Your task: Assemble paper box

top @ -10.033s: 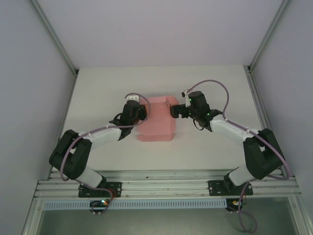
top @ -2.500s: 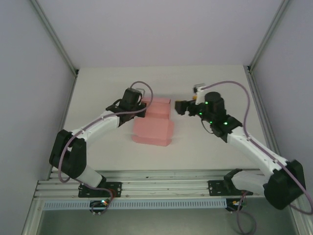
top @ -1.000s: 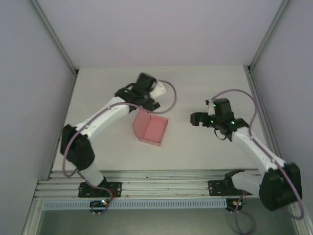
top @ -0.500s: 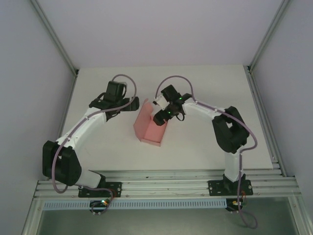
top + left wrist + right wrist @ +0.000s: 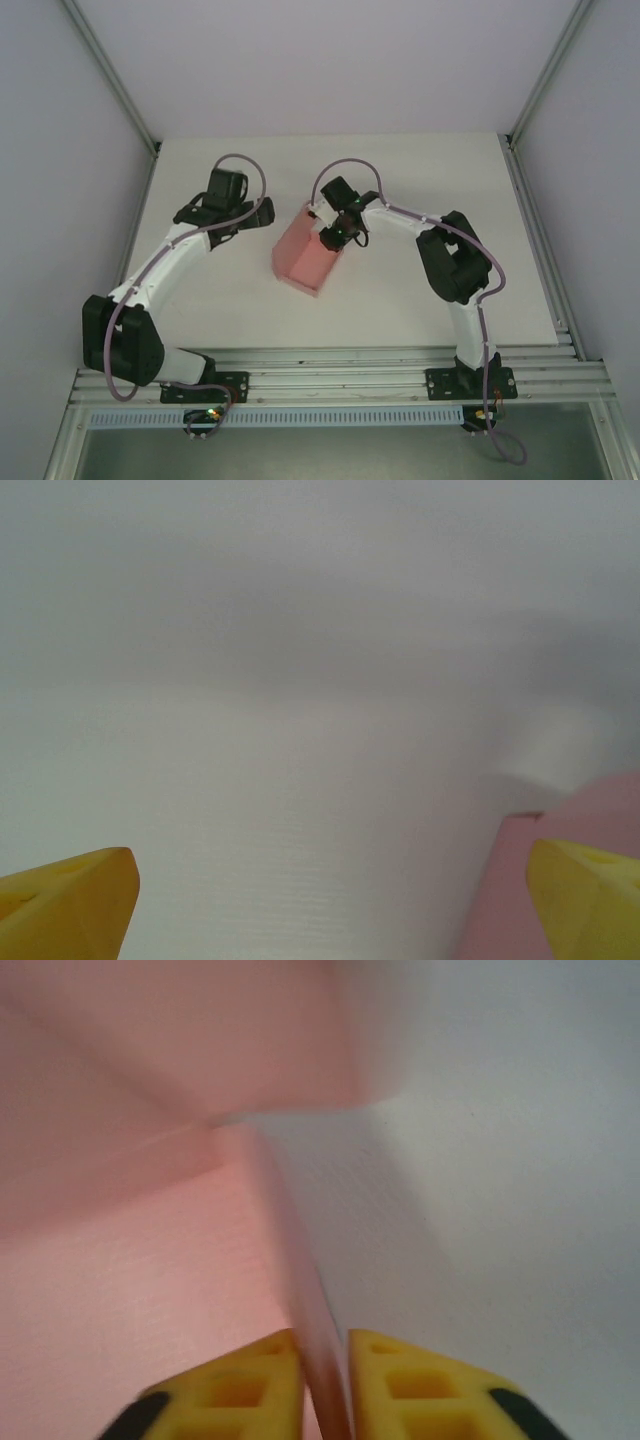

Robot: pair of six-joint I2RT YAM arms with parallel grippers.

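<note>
White tabletop [image 5: 430, 170], closed in by grey walls, is where a wall-folding step is judged to be in hand. For the next move, the pinched wall would likely have to be drawn upright along its crease while the far side is braced.

The right arm [image 5: 455, 270] is raised from its base, then folded back leftward across the table, so that its wrist is carried over the box's right edge. The left arm [image 5: 165, 265] is stretched forward and bent toward the centre.

The paper box [image 5: 300, 262] is set a little left of centre as an open, partly formed tray.

The right gripper [image 5: 322, 1385] is clamped on a thin pink wall, one yellow finger on each side. The left gripper [image 5: 330, 910] is spread wide and nothing is held; pink card is seen just beside its right fingertip.
</note>
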